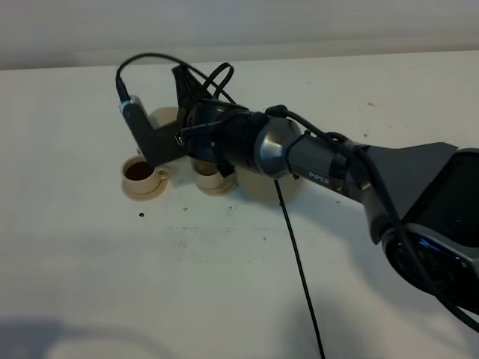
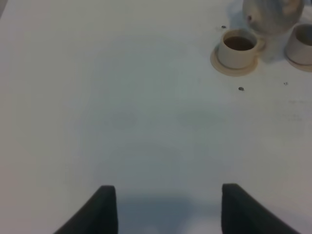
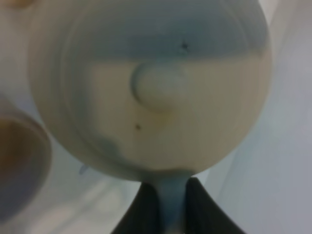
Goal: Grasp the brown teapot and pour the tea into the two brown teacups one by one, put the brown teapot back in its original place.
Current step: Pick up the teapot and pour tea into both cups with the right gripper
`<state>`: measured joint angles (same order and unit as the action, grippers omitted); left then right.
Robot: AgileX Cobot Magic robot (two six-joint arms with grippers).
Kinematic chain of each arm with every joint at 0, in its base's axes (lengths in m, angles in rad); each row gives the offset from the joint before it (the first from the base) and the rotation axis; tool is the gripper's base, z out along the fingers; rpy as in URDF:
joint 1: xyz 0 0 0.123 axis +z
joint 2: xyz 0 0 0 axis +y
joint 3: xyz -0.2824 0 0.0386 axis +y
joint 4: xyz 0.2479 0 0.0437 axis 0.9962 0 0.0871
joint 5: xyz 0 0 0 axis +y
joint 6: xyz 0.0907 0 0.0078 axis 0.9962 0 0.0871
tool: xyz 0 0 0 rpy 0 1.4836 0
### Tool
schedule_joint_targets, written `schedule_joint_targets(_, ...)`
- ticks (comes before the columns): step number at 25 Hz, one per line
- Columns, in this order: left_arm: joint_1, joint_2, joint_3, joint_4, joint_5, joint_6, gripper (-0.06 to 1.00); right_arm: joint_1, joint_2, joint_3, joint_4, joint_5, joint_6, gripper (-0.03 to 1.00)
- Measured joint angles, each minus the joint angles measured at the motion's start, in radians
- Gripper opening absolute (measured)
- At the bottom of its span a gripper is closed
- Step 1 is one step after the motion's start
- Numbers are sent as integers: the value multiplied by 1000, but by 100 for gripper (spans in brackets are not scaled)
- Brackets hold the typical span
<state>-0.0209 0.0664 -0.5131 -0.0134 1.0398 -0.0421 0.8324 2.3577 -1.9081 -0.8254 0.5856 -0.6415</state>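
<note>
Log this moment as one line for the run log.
right gripper: shut on brown teapot | left gripper: open, empty | first teacup: tea inside | second teacup: partly hidden

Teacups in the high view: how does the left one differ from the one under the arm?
The left teacup holds dark tea; the right teacup shows a pale inside, with no dark tea that I can make out. The left teacup stands almost in full view, with a bit of its rim under the arm; the right teacup is partly hidden under the right arm. Both are small beige cups, each on its own saucer.
</note>
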Motion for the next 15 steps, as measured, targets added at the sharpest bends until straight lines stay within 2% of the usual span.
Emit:
schedule_joint_targets(5, 0, 0, 0, 0, 0, 0, 47, 0, -32, -26, 65, 69, 55, 12)
schedule_joint_targets(8, 0, 0, 0, 0, 0, 0, 47, 0, -39, -72, 190, 175, 57, 12)
schedule_joint_targets(13, 0, 0, 0, 0, 0, 1, 47, 0, -44, -138, 425, 403, 57, 12)
schedule_joint_targets(15, 0, 0, 0, 0, 0, 1, 47, 0, -44, -143, 508, 454, 57, 12)
